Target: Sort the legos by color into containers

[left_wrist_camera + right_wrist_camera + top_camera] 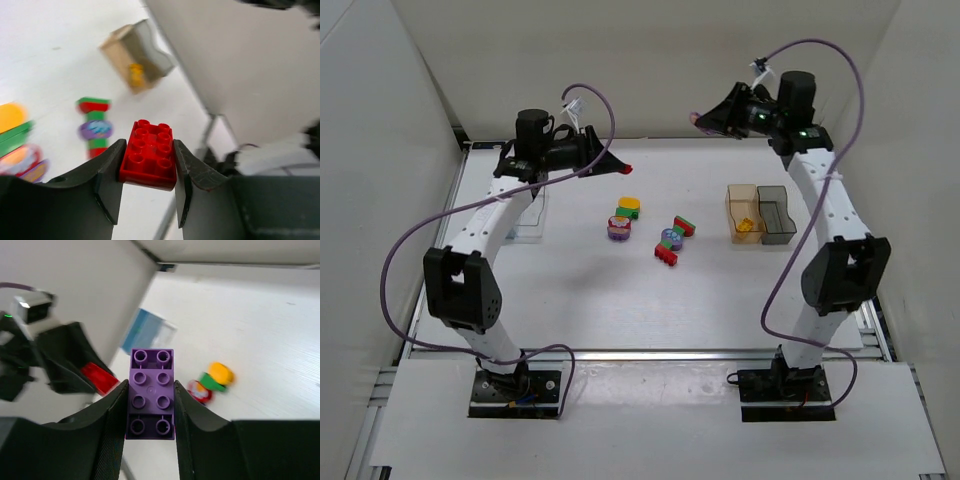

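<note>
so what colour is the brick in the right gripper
The brick in the right gripper is purple, clearest in the right wrist view.

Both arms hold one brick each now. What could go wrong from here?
The left tool pinches the red brick only by its near half; it might twist out. The right tool holds the purple brick likewise, high above the table; dropped, it may bounce away. The amber bin and grey bin stand side by side, so a release could land in the wrong one.
</note>
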Controlling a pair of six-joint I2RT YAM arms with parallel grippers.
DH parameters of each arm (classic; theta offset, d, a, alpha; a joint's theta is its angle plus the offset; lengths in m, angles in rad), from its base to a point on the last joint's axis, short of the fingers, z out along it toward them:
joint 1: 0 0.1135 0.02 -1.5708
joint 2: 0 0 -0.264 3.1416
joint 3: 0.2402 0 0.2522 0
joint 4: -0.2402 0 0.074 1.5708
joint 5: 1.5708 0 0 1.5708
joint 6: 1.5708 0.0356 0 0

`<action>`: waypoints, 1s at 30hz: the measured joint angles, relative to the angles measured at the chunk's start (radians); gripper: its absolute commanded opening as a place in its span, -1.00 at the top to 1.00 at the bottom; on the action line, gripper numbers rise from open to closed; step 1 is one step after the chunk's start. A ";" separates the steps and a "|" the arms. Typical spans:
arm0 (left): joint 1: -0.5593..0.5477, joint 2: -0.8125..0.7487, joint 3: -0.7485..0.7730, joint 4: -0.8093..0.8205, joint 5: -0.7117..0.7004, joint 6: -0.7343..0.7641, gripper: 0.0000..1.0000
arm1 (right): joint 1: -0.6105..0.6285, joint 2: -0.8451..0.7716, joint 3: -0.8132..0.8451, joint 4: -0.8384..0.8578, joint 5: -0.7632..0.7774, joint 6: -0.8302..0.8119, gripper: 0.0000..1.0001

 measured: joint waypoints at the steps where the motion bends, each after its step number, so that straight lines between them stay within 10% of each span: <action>1: 0.000 -0.024 0.001 -0.064 -0.056 0.060 0.80 | -0.023 -0.032 -0.026 -0.033 0.010 -0.046 1.00; 12: 0.117 -0.082 0.051 -0.517 -0.502 0.407 0.80 | -0.140 -0.307 -0.281 -0.318 0.104 -0.565 1.00; 30: 0.210 0.254 0.269 -0.701 -1.023 0.522 0.80 | -0.256 -0.334 -0.346 -0.380 0.112 -0.665 1.00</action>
